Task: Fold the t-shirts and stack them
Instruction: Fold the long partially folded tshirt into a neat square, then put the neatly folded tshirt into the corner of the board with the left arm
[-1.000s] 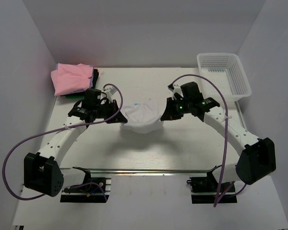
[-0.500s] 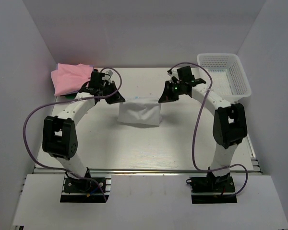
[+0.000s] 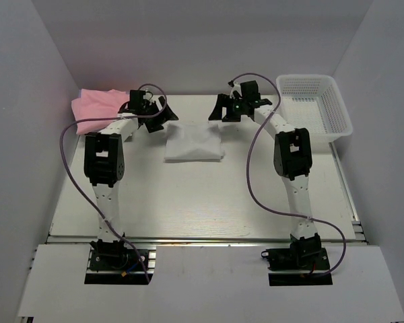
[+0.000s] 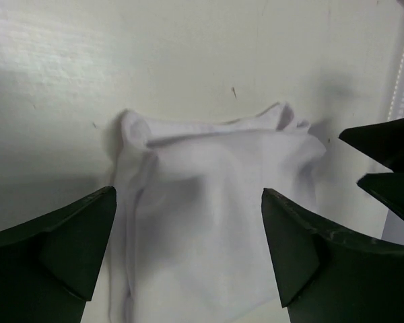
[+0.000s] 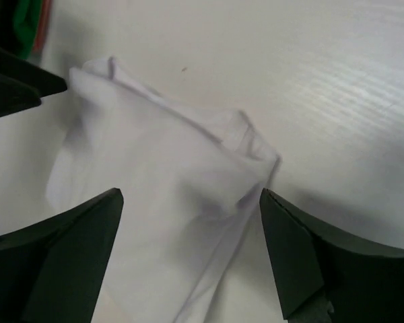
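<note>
White cloth t-shirt (image 3: 194,142), folded to a rough rectangle, lies flat on the pale table (image 3: 188,202), toward 12 o'clock from the table's middle. The left gripper (image 3: 163,116) stands just off its 10 o'clock corner and the right gripper (image 3: 219,112) just off its 1 o'clock corner, with both arms stretched far out from their bases.

From above the jaws are too dark and small to read; the wrist cameras settle it. The left wrist view shows two black fingers (image 4: 67,249) spread wide, with the shirt lying loose on the table beneath and beyond them and nothing pinched. The shirt's far edge is rumpled, with a raised fold along the 12 o'clock side. At 3 o'clock in that view the other gripper's black tips poke in, and a strip of the white plastic mesh basket (image 3: 310,101) shows above them.

The right wrist view shows much the same: fingers (image 5: 310,262) wide apart, the cloth free beneath them, and a hemmed fold standing up at the shirt's 1 o'clock corner. Only this view catches the green and dark cloth (image 5: 23,20), at 11 o'clock. The top view, with the left arm across that spot, does not show it.

Pink cloth t-shirt (image 3: 94,109) lies folded at the table's 10 o'clock corner, and the left arm's wrist overlaps its 3 o'clock edge. The basket sits at 2 o'clock, apart from the white shirt. Purple cables (image 3: 249,182) loop off both arms.
</note>
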### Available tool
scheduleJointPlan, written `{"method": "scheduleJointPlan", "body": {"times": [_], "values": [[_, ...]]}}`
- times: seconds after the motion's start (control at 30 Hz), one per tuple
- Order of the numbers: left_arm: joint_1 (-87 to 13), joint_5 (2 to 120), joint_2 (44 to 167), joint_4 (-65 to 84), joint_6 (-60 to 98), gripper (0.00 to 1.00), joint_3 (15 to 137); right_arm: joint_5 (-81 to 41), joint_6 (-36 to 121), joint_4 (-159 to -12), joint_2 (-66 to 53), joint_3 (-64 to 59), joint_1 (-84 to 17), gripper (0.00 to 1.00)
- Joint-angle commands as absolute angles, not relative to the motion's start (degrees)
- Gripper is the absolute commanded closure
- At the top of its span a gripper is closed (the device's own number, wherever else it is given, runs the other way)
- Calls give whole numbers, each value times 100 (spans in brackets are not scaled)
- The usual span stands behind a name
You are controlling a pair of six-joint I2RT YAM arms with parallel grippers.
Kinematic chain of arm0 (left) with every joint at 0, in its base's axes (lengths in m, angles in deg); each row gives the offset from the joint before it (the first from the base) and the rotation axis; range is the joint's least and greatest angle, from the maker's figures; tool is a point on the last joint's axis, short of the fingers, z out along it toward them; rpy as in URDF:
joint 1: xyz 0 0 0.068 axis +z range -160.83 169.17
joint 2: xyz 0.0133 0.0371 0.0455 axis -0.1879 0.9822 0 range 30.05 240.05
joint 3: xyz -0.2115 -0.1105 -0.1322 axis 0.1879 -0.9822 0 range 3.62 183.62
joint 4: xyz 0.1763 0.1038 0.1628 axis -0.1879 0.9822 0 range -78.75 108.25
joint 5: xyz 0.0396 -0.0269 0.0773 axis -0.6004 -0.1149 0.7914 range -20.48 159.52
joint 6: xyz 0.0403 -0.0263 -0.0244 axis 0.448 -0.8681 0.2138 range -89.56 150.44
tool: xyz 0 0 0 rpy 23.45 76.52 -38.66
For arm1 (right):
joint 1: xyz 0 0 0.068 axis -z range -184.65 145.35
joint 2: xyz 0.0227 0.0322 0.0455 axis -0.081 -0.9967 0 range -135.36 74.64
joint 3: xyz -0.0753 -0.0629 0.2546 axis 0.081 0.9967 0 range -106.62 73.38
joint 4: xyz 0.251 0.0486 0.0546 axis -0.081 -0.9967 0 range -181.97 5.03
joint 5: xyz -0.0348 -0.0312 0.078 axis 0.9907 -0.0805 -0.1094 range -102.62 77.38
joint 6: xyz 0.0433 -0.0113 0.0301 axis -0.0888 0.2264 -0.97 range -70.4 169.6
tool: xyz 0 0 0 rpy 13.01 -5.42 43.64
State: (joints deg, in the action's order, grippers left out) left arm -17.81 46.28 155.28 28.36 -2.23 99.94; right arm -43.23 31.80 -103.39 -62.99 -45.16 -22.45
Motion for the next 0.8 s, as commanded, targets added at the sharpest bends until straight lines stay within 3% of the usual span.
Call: {"method": "scheduleJointPlan", "body": {"times": [0.0,0.23,0.53,0.77], "values": [[-1690,4404,15424,2488,-182,1,10549,-3970,3325,-9929,-6459,-5212,-2161,10],[-1865,4588,14651,2488,477,1,9812,-3731,3720,-9280,-4537,-2871,-2231,10],[-2040,5449,14518,3717,1294,1,9529,-3250,4037,-9816,-3375,-1454,-2267,10],[-2226,5573,14948,3586,1347,1,9266,-2212,4020,-9911,-2495,-862,-2100,10]]}}
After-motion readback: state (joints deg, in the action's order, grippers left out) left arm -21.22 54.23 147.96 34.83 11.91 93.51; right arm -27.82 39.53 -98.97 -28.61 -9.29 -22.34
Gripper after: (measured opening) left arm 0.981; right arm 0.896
